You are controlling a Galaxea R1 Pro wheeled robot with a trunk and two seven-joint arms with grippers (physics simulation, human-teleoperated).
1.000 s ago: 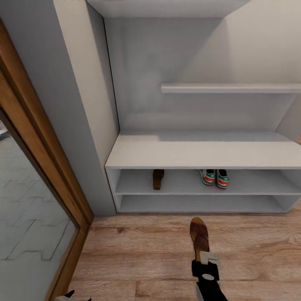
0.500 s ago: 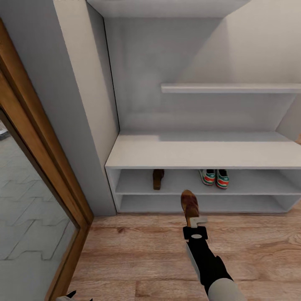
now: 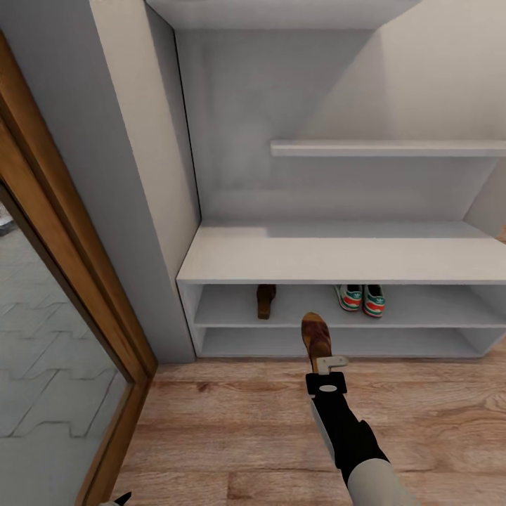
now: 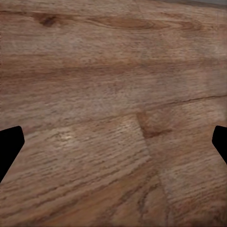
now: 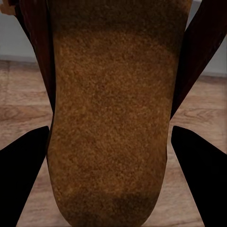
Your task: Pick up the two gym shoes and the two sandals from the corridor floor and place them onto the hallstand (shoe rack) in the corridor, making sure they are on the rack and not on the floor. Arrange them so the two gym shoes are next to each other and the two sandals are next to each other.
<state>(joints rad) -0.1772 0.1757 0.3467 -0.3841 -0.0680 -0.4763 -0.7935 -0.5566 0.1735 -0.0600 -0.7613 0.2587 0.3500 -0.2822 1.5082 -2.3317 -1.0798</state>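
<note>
My right gripper (image 3: 325, 360) is shut on a brown sandal (image 3: 316, 333), held toe-first above the floor just in front of the hallstand (image 3: 337, 260). The sandal's tan footbed (image 5: 111, 109) lies between the dark fingers (image 5: 201, 182) in the right wrist view. The other sandal (image 3: 266, 300) stands on the upper open shelf at the left. Both gym shoes (image 3: 363, 298) sit side by side on the same shelf, heels out, right of centre. The left wrist view shows the left gripper (image 4: 113, 146) open over the wood-plank floor (image 4: 109, 94).
A wood-framed glass door (image 3: 63, 281) runs along the left. A grey-white wall panel (image 3: 140, 183) borders the hallstand's left end. A floating shelf (image 3: 386, 147) hangs above the bench top. Bare plank floor (image 3: 232, 436) lies before the unit.
My right arm has reached forward and a little left, carrying the sandal from over the open floor up to the front of the hallstand's shelves. The shoes on the shelf have stayed put.
</note>
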